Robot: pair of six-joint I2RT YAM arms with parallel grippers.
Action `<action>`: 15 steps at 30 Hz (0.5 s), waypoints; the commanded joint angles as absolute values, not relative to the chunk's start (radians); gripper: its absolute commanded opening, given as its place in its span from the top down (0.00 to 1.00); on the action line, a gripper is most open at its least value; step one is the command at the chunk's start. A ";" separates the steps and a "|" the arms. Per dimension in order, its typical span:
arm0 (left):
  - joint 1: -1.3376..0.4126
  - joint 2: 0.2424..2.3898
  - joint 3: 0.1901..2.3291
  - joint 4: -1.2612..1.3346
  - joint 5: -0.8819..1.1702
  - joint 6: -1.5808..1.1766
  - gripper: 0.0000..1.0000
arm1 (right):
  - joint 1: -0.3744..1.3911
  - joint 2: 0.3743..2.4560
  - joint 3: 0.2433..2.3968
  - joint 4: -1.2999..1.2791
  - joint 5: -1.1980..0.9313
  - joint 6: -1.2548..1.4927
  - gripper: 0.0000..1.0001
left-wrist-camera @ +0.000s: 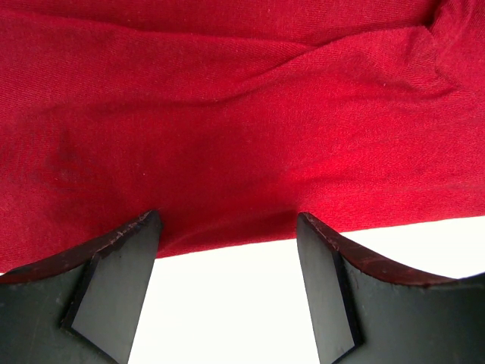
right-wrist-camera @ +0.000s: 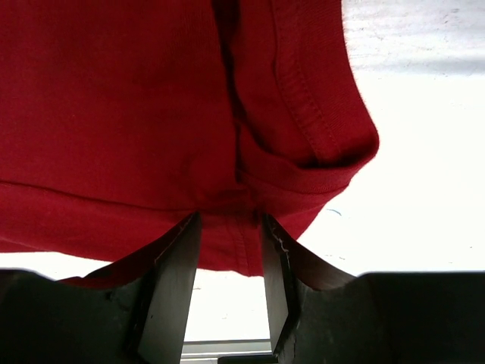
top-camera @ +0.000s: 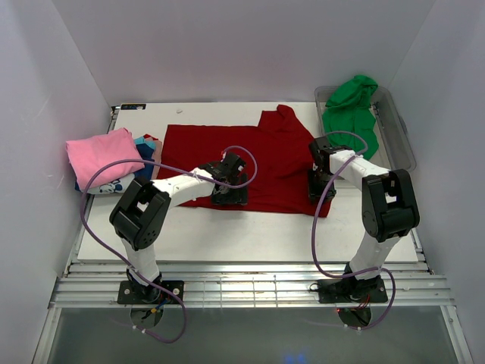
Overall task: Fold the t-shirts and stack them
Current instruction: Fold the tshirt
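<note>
Two grippers sit at the near hem of the red t-shirt [top-camera: 269, 155]: the left gripper [left-wrist-camera: 227, 220] has its jaws spread wide, tips at the hem's edge, gripping nothing, while the right gripper [right-wrist-camera: 231, 220] stands about half open with the stitched hem of the near right corner between its fingers. That shirt lies spread flat and lightly wrinkled across the middle of the table [top-camera: 227, 239]. A pink t-shirt [top-camera: 98, 152] tops a pile at the left edge, and a green t-shirt [top-camera: 350, 106] drapes over the clear tub [top-camera: 402, 140] at the far right
</note>
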State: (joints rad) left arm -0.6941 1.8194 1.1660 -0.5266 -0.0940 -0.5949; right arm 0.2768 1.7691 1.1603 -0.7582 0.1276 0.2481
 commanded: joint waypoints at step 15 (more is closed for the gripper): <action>-0.699 1.783 1.108 -0.595 -0.089 -0.612 0.17 | 0.268 1.796 1.164 -0.735 0.123 0.218 0.92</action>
